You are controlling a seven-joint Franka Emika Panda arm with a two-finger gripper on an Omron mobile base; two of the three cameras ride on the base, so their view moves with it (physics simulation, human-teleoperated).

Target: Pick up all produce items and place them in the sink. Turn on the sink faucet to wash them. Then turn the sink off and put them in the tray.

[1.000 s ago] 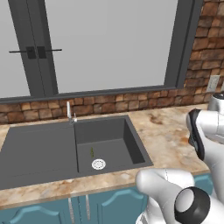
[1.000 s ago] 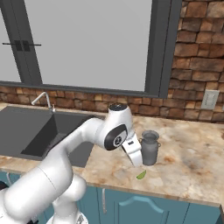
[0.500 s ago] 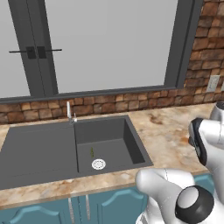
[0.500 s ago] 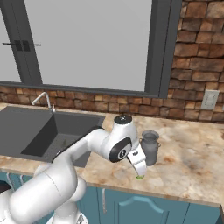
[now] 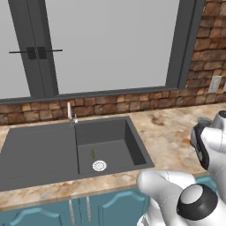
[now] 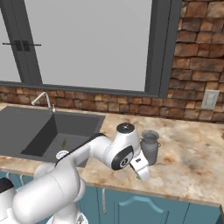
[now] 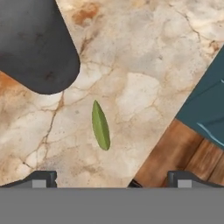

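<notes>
One green produce piece (image 7: 100, 124) lies flat on the marble counter near its front edge, just ahead of my open gripper (image 7: 111, 181), whose fingertips (image 7: 40, 179) stand wide apart with nothing between them. From the right base view the gripper (image 6: 141, 172) hangs low over that piece (image 6: 138, 177). The second green piece (image 5: 92, 153) lies in the basin of the dark grey sink (image 5: 37, 150) beside the white drain (image 5: 99, 165); it also appears as a green sliver (image 6: 64, 143). The slim silver faucet (image 5: 69, 112) stands at the sink's back edge. The tray is out of view.
A dark grey metal jug (image 6: 150, 146) stands on the counter right behind the gripper, and its dark body (image 7: 35, 48) looms close in the hand view. The counter's front edge, teal cabinet (image 7: 205, 109) and wooden floor lie just beside the piece. A brick wall backs the counter.
The hand has come down and slightly right toward the green piece on the counter. The forearm has swung right in the left base view. Nothing was taken hold of.
</notes>
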